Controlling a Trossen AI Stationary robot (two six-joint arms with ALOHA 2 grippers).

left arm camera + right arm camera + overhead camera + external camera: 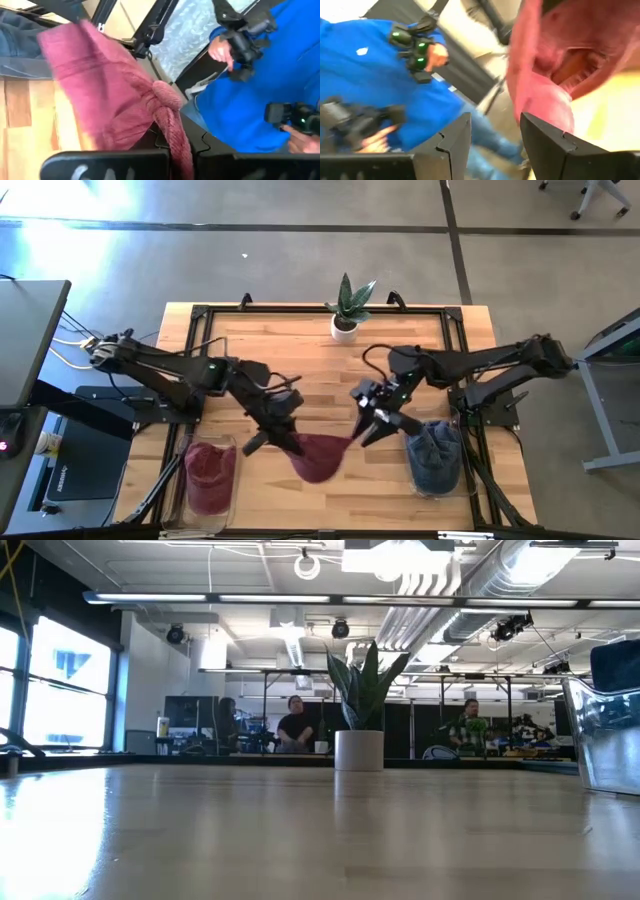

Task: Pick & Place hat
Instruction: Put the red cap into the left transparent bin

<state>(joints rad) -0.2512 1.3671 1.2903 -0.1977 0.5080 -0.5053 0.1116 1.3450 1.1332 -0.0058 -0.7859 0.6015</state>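
The maroon hat [318,455] hangs above the bench [320,360] near its front edge, between the two arms. The left hand [283,438] is clamped tight on the hat's left edge. The right hand [368,422] sits just beside its right edge, fingers parted and gripping nothing.

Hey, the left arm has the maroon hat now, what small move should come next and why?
Probably draw the right pincer back from the maroon hat: its fingers stand open with nothing between them, while the left pincer is shut on the hat. Then the left arm could likely carry it toward the bin already holding maroon fabric.
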